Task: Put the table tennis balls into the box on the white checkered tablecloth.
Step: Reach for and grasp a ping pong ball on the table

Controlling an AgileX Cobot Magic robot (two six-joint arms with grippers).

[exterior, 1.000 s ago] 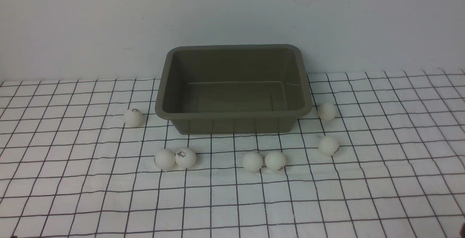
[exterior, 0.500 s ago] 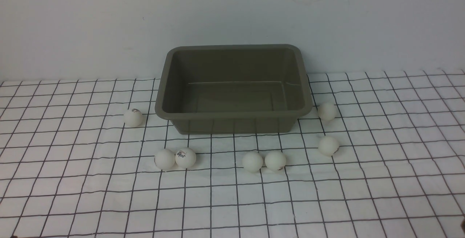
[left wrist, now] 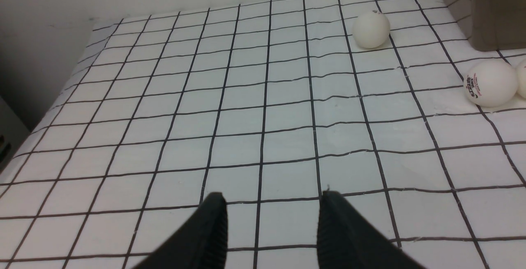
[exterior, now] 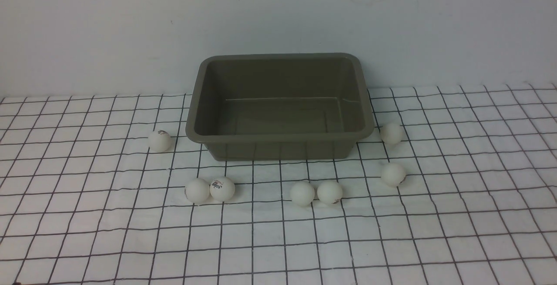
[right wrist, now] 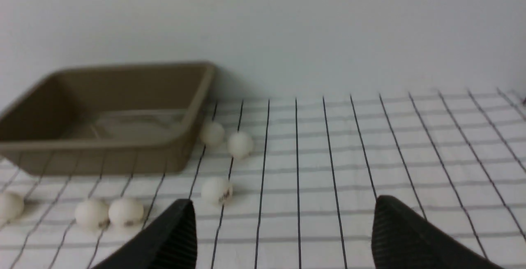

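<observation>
Several white table tennis balls lie on the white checkered tablecloth (exterior: 278, 241) around the olive-grey box (exterior: 278, 137), which has nothing in it. One ball (exterior: 159, 141) is left of the box, a pair (exterior: 197, 190) (exterior: 222, 189) and another pair (exterior: 302, 193) (exterior: 330, 192) lie in front, and three (exterior: 393, 174) (exterior: 391, 133) lie to the right. My left gripper (left wrist: 272, 197) hovers over bare cloth, fingers apart, well short of a ball (left wrist: 371, 30). My right gripper (right wrist: 283, 203) stands wide open, a ball (right wrist: 216, 190) just beyond it. Neither gripper shows in the front view.
A plain pale wall (exterior: 278, 15) rises right behind the box. The cloth's left edge (left wrist: 61, 92) drops off beside the left gripper. The box's corner (left wrist: 497, 22) shows in the left wrist view, its long side (right wrist: 94, 145) in the right wrist view.
A small dark tip at the front view's lower right edge has slipped out of frame. Balls and box have not moved.
</observation>
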